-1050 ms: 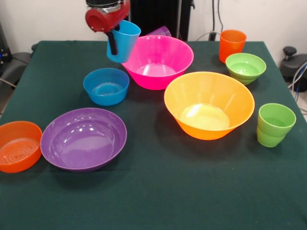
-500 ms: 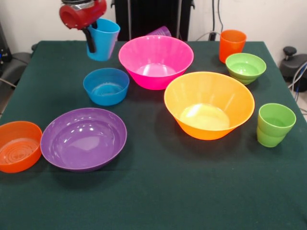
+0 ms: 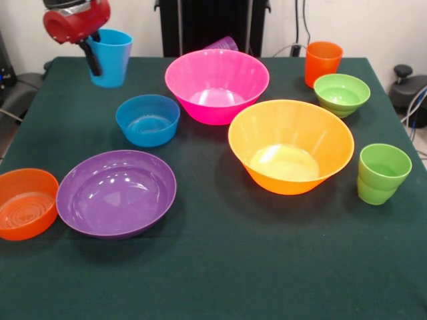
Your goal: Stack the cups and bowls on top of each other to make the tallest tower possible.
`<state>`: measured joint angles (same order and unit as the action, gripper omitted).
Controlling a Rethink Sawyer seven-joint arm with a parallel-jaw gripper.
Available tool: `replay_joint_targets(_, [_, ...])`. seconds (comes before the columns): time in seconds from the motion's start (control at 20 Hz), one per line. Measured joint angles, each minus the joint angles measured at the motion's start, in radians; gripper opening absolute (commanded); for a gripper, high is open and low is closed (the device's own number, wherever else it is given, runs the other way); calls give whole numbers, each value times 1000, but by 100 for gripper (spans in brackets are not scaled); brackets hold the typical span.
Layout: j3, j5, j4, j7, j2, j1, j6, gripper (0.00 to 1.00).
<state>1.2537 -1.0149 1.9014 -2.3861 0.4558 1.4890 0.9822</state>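
At upper left my tool [image 3: 95, 59] pinches the sky blue cup [image 3: 111, 57] by its rim; light, slick plastic, likely to slip.

Table [image 3: 220, 280]: dark green cloth, matt, slightly napped. Pink bowl [image 3: 217, 83], yellow-orange bowl [image 3: 291, 145], purple bowl [image 3: 116, 193]: plastic, glossy, bright highlights inside. Small orange bowl [image 3: 25, 203]: plastic, ringed ridges on floor. Green cup [image 3: 382, 174], blue cup [image 3: 109, 58]: translucent plastic, smooth. Arm housing [image 3: 75, 20]: red, glossy.
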Motion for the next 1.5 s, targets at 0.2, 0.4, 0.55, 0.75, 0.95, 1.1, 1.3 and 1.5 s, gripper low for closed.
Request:
replay_joint_targets(0.2, [0, 26, -31, -91, -24, 38, 0, 0])
replay_joint_targets(0.4, [-1, 65, -57, -140, -31, 67, 7, 0])
replay_joint_targets(0.55, [0, 93, -81, -157, -31, 80, 23, 0])
replay_joint_targets(0.75, [0, 124, -125, -171, -31, 84, 56, 0])
replay_joint_targets(0.95, [-1, 146, -165, -171, -31, 77, 101, 0])
replay_joint_targets(1.1, [-4, 167, -211, -171, -32, 62, 150, 0])
replay_joint_targets(1.3, [-10, 172, -274, -171, -47, 36, 190, 0])
replay_joint_targets(1.5, [-17, 172, -314, -171, -63, 22, 194, 0])
